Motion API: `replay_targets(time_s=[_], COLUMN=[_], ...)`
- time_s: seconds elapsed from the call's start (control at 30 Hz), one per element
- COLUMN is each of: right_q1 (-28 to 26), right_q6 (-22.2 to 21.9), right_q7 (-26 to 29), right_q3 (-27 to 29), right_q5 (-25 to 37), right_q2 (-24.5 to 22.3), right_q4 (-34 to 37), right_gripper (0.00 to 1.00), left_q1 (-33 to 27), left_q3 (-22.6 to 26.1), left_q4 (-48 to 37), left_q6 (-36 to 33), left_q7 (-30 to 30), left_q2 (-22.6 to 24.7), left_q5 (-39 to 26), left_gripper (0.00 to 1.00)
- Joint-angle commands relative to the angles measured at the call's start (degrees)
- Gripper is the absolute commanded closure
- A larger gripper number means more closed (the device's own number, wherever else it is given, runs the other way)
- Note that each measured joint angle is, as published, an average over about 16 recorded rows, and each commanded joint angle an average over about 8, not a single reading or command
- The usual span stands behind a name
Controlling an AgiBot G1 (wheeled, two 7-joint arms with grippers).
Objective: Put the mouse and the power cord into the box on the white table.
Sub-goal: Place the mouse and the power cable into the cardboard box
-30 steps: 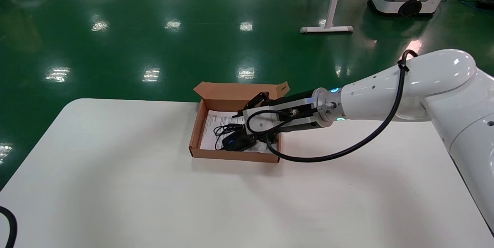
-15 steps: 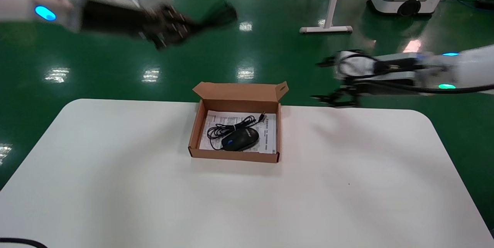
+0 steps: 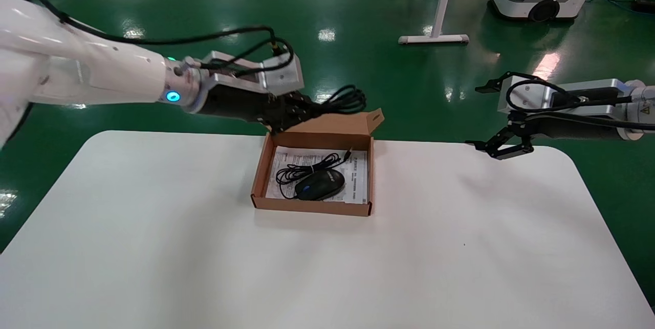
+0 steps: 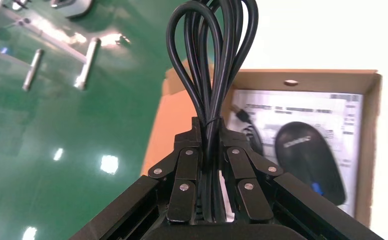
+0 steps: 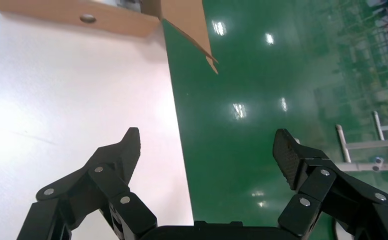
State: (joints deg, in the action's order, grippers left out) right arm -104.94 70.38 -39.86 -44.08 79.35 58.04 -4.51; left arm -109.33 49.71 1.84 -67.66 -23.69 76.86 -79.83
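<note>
The mouse [image 3: 320, 184] is already lying in the box [image 3: 310, 206], on the white paper, with its thin wire bunched up next to it. So half the job looks done. The power cord [image 3: 342, 101] is not in yet. The left gripper [image 3: 297, 111] is squeezing tight on the cord's loops and holding them up in the air, right by the back of the box where the flap lid [image 3: 327, 120] is sticking up. The cord loops are poking out past the fingers, over the flap.

The right gripper [image 3: 494, 114] is holding nothing, with its fingers spread wide, and it is hanging over the far right edge of the white table [image 3: 153, 247], well away from the box.

I think the cord needs to come over the flap and down. The back of the box, behind the mouse, is looking free, but it is a tight spot
</note>
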Motion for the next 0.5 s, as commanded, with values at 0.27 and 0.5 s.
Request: replay_targets(time_s=[0.27, 0.5], right_q1=[0.02, -0.11], right_q6=[0.75, 1.36], right_q7=[0.02, 0.83], right_q3=[0.16, 0.35], right_q5=[-0.25, -0.58], right_q2=[-0.3, -0.04], right_q4=[0.58, 1.09], right_gripper=[0.0, 0.0], left_q1=[3.61, 4.42], left_q3=[1.76, 2.43], left_q4=[3.35, 5.1], left_q6=[0.7, 2.2], left_q7=[1.28, 2.03], left_q2=[0.49, 0.55], left_q5=[-2.05, -2.42], left_gripper=[0.74, 0.0])
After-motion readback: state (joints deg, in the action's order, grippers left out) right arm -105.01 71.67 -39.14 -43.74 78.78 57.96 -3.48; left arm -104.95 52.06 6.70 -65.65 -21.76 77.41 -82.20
